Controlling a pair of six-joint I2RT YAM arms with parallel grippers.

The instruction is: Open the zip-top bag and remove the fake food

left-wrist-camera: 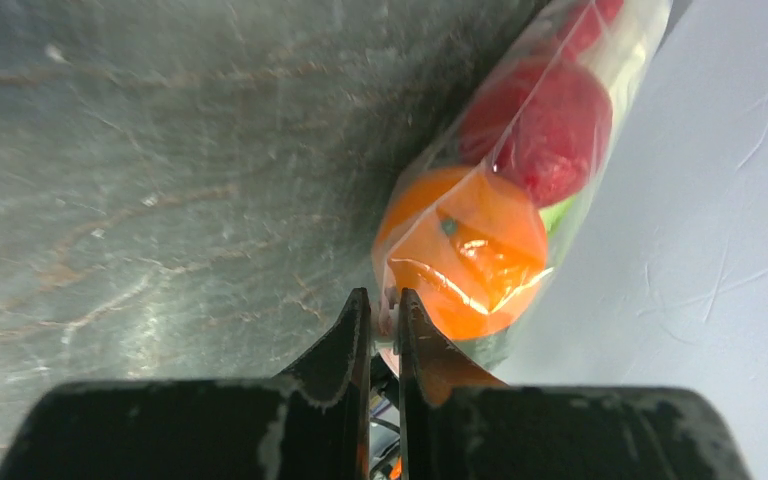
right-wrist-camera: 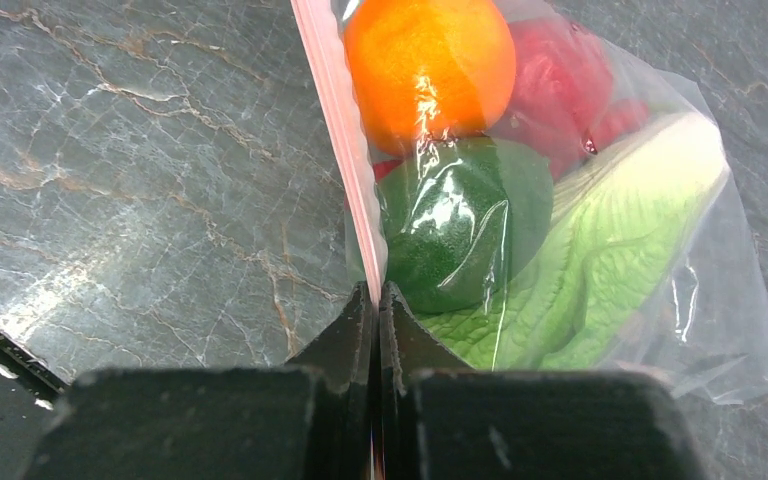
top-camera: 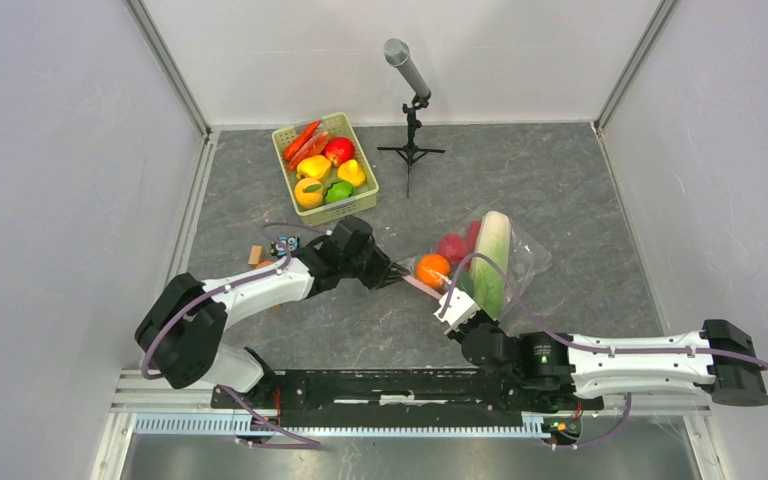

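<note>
Bag lies on the grey table, right of centre, between the two arms. Its pink zip strip runs along the edge that faces the left arm.

Contents, all inside the plastic:
- orange, against the strip
- red piece, beside the orange
- dark green fruit, next to the orange and nearer the right arm
- cabbage, along the side away from the strip

Left gripper: fingers drawn in to a narrow slit, the bag's edge pinched between them just beside the orange.

Right gripper: fingers pressed together, tips clamped on the near end of the zip strip.

Whether the zip has parted cannot be told.

Green basket of other toy produce stands at the back left, well apart from the bag, with a microphone stand near it.
</note>
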